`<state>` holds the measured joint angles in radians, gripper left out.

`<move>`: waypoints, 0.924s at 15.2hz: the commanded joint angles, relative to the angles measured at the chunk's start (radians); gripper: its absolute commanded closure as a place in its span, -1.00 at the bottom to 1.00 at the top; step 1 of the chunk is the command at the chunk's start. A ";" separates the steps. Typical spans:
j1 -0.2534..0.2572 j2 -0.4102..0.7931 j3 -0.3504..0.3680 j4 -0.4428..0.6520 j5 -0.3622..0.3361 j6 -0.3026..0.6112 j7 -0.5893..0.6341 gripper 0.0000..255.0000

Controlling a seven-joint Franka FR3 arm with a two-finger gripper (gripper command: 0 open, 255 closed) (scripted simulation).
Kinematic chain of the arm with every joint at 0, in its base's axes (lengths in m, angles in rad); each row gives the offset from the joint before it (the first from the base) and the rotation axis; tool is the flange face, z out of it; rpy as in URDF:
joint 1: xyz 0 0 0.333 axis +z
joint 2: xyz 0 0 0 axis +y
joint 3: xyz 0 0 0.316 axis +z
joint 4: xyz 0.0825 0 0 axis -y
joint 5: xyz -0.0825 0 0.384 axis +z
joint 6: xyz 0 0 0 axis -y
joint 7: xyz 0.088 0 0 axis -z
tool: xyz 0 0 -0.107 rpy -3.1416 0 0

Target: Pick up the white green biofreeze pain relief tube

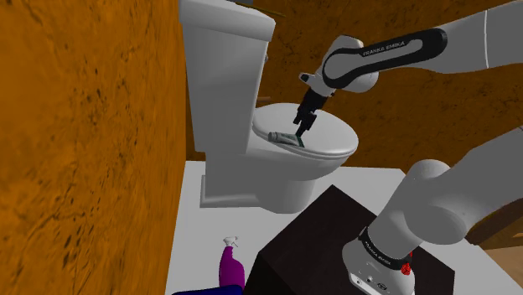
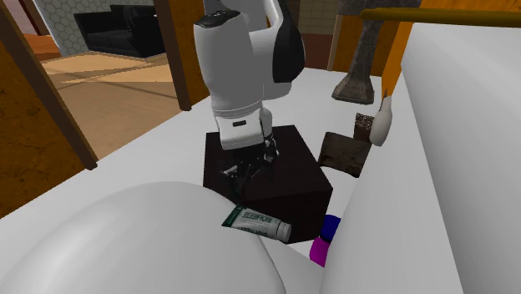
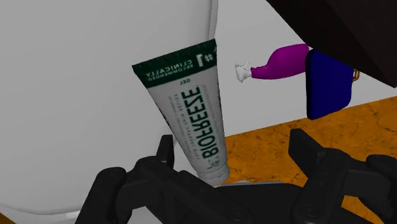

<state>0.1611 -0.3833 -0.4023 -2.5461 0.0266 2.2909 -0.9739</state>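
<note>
— So where is our Biofreeze tube (image 3: 188, 114)?
— Flat on the closed toilet lid (image 1: 331, 138), just under our end effector (image 3: 232, 149), whose fingers stand wide apart and hold nothing.
— Lined up?
— Nearly, we judge. Its long axis crosses the line between the fingers, but it sits toward one finger, off the middle. We'd shift sideways before descending.
</note>
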 commanded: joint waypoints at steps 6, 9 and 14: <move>0.081 0.168 -0.085 0.029 0.118 0.147 -0.236 -1.00; 0.092 0.200 -0.094 0.014 0.148 0.189 -0.264 -1.00; 0.099 0.220 -0.099 0.008 0.167 0.212 -0.280 1.00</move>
<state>0.2593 -0.1649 -0.5009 -2.5381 0.1925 2.5016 -1.2530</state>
